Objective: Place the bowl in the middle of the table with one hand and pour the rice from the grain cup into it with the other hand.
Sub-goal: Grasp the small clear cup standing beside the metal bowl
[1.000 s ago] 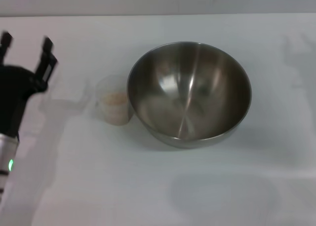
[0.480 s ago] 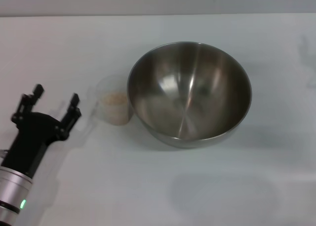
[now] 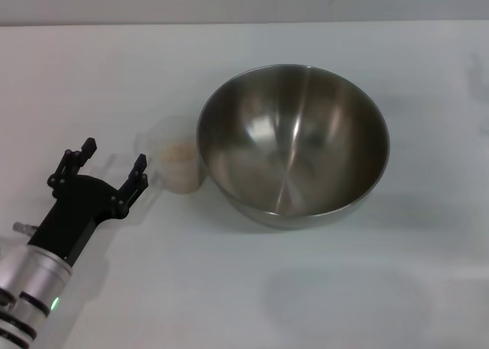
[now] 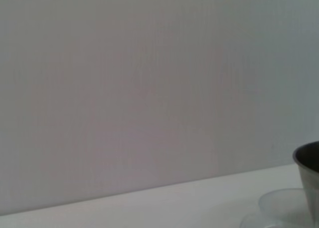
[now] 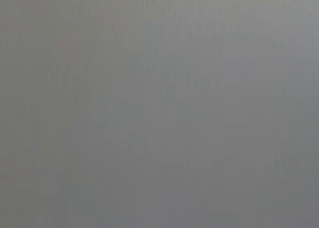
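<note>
The shiny steel bowl (image 3: 293, 144) stands in the middle of the white table (image 3: 229, 288), and its inside holds nothing. Touching its left side is the clear grain cup (image 3: 177, 164), upright, with pale rice (image 3: 180, 152) inside. My left gripper (image 3: 114, 155) is open just left of the cup, black fingers pointing toward it, with nothing between them. In the left wrist view the cup's rim (image 4: 286, 208) and the bowl's edge (image 4: 308, 163) show at one corner. The right gripper is out of view.
A grey wall (image 3: 244, 1) runs along the table's far edge. The right wrist view shows only a plain grey surface.
My left gripper has come down from the far left of the table and moved right toward the cup, staying open. The bowl and cup have not moved.
</note>
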You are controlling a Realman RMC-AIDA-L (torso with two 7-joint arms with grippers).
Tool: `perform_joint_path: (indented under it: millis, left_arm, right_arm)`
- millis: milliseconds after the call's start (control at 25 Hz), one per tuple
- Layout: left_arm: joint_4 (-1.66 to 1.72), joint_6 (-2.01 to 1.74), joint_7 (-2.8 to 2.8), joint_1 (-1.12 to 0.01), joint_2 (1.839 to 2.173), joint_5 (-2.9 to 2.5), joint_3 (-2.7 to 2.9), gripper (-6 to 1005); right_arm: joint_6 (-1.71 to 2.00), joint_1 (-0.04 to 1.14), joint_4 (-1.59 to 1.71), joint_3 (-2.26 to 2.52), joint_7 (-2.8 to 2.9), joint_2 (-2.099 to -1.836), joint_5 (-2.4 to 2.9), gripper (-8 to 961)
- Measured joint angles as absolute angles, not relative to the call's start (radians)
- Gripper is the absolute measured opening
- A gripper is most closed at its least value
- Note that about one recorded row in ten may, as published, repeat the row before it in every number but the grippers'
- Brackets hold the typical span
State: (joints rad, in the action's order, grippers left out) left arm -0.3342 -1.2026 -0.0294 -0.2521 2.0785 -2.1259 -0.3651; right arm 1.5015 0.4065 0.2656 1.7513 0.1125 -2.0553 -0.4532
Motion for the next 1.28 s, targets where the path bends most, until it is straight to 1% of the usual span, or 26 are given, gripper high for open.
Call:
perform_joint_path:
  millis: [720, 1240, 1280]
  left_arm:
    - [-0.324, -1.105, -0.029, -0.32, 2.078, -2.125, -0.435, 817]
    - [-0.324, -1.077, -0.029, -0.33, 2.079, -2.125, -0.471, 816]
    - [-0.325, -1.073, -0.029, -0.33, 2.079, -2.124, -0.472, 795]
  right_arm:
    - [1.508, 0.398, 0.272, 1.729, 0.109, -2.061, -0.453, 466]
    - [1.508, 0.408, 0.274, 1.729, 0.11, -2.062, -0.453, 466]
    - [1.508, 0.408, 0.276, 1.729, 0.11, -2.062, -0.453, 466]
